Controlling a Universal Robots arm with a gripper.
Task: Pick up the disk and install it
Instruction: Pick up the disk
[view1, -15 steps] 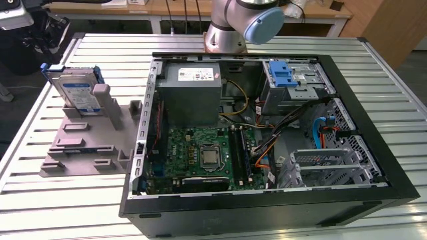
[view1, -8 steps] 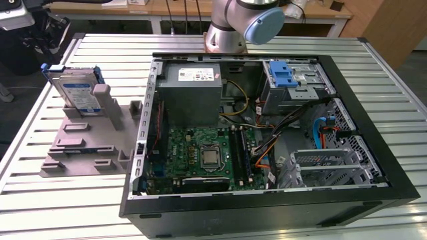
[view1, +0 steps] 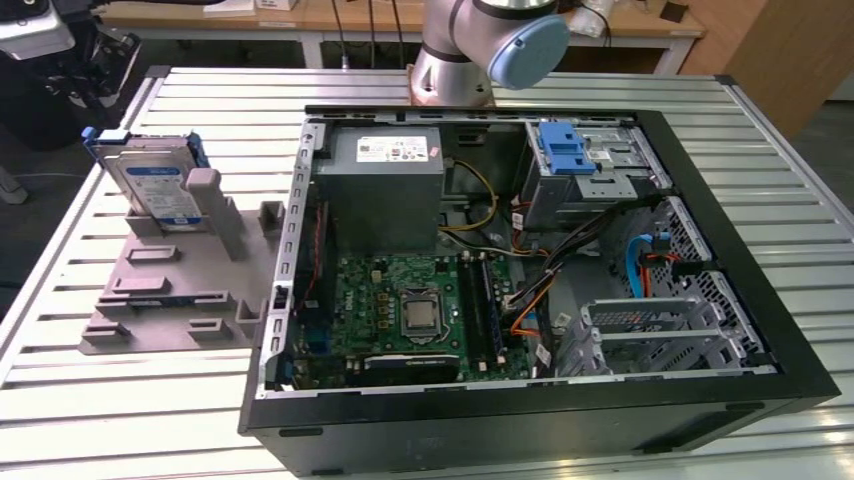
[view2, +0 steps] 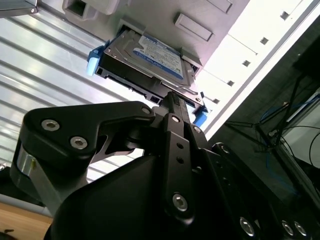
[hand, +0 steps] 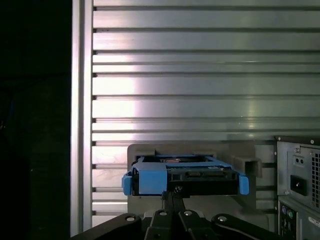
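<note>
The disk (view1: 154, 185), a silver drive with a blue-and-white label in a blue bracket, stands on edge in a grey holder (view1: 174, 290) on the exterior view's left. It stands alone there, with nothing touching it. In both wrist views my gripper (view2: 172, 98) looks down at the disk (view2: 150, 57) from above. The black fingers are pressed together and point at the middle of its upper edge. Seen edge-on, the disk (hand: 182, 177) sits just beyond the gripper (hand: 172, 194), and nothing is between the fingers.
An open computer case (view1: 534, 250) lies on the slatted metal table (view1: 174, 420), to the right of the holder. It holds a grey power supply box (view1: 384, 185), a green board, cables and a drive bay with a blue latch (view1: 581, 150). The arm's base (view1: 467, 50) stands behind the case.
</note>
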